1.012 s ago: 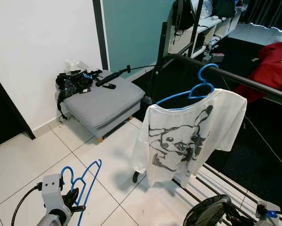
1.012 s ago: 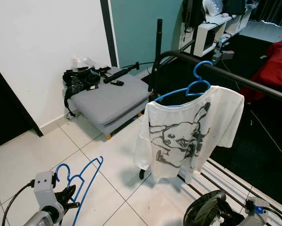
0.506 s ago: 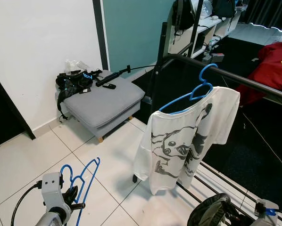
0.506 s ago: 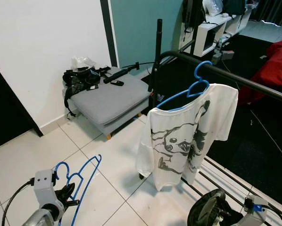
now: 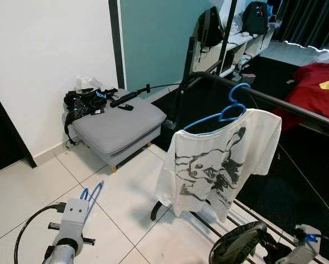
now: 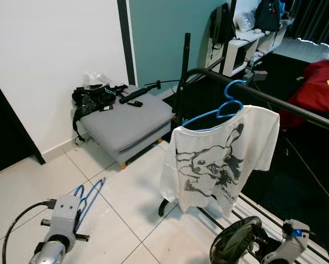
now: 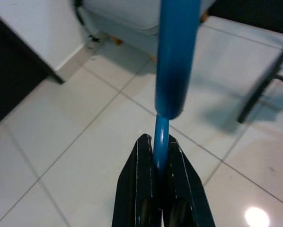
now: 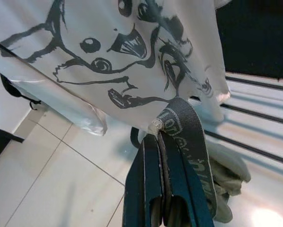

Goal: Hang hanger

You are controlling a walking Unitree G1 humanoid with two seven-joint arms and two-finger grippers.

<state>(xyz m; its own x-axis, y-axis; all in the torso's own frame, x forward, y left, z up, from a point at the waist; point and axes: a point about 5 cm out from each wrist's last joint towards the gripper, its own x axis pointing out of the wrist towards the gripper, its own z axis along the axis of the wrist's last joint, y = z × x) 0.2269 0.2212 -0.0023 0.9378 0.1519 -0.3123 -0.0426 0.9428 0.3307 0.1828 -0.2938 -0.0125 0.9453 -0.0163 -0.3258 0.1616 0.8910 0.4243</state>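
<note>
My left gripper (image 7: 159, 143) is shut on the thin rod of an empty blue hanger (image 5: 91, 194), held low over the tiled floor at my front left and seen nearly edge-on. A black clothes rail (image 5: 277, 102) crosses the right side. From it hangs a second blue hanger (image 5: 231, 108) carrying a white T-shirt (image 5: 215, 165) with a black cartoon print. My right gripper (image 8: 158, 137) is shut on the lettered waistband of a dark garment (image 6: 234, 245), low at my front right, just short of the shirt.
A grey footstool (image 5: 118, 122) stands by the white wall with a black bag (image 5: 85, 99) and a dark stick-like object on it. The rack's base bars (image 6: 274, 217) run along the floor. Red bedding (image 5: 313, 82) lies far right, with a white shelf unit (image 6: 247, 44) behind the rack.
The hanger in my left gripper has turned from broadside to nearly edge-on. The T-shirt has swung a little on the rail. The view has shifted slightly.
</note>
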